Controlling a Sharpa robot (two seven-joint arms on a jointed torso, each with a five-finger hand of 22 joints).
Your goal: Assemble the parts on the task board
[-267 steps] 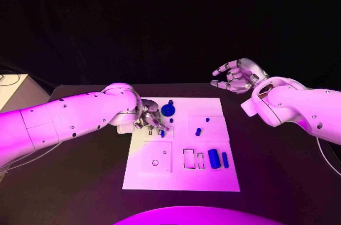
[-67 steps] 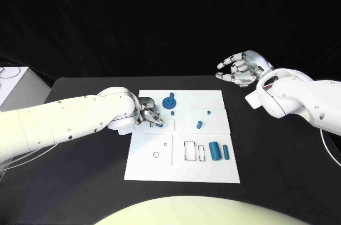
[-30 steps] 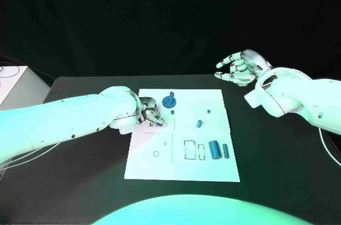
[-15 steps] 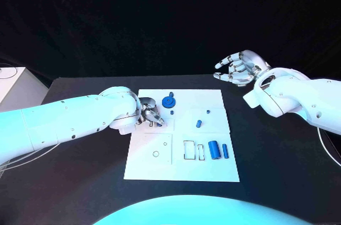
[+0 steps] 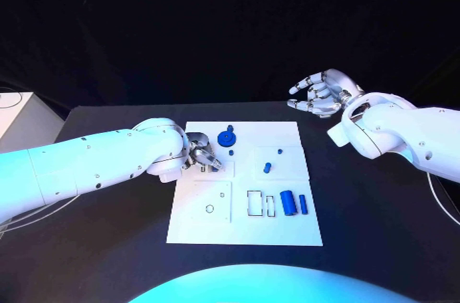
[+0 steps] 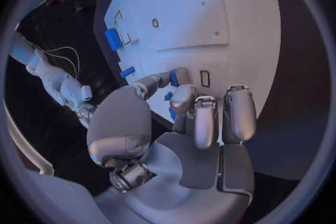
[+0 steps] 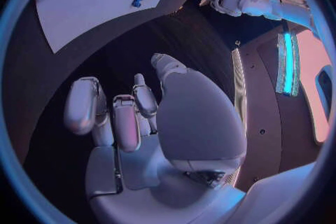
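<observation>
Head view | task board [image 5: 244,216] mid-table | left hand [image 5: 203,154] at board's far-left corner, pinching small blue part [image 6: 173,78] over a slot | right hand [image 5: 321,96] beyond board's far-right corner, fingers curled, empty | risk: part tilts in the pinch, jams at the slot.

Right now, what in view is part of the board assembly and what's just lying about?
Job:
- task board
- blue round part
- small blue peg
- two blue cylinders
- small blue part pinched by the left hand
- right hand, held off the board, holding nothing

Lying about:
- white box at the table's left edge
</observation>
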